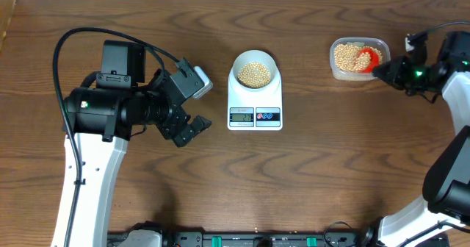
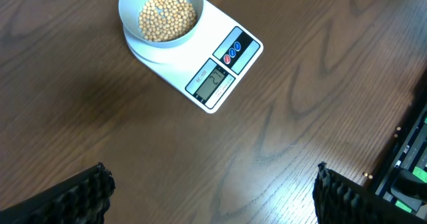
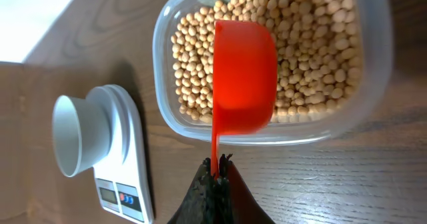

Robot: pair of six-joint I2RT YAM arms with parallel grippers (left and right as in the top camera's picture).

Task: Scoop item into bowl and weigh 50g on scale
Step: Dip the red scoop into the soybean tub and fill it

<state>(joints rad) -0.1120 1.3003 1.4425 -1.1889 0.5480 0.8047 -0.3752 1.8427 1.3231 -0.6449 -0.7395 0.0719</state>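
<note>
Overhead: saw bowl (image 1: 236, 72) of beans (image 1: 255, 73) seated on scale (image 1: 255, 100) at centre, tub (image 1: 332, 63) at upper right.

Left wrist: found left gripper (image 2: 210, 187) spread wide, holding nothing, below the bowl at upper left.

Right wrist: found right gripper (image 3: 215, 167) pinched shut on handle of red scoop (image 3: 243, 77), dug into tub's beans. Judged refill step; needed a lift, then an unobstructed carry to the bowl.

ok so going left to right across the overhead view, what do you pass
open black left gripper → white rectangular digital scale → clear rounded plastic tub → black right gripper, shut on the red plastic scoop. the pale round bowl sits on the scale, so no separate place
</note>
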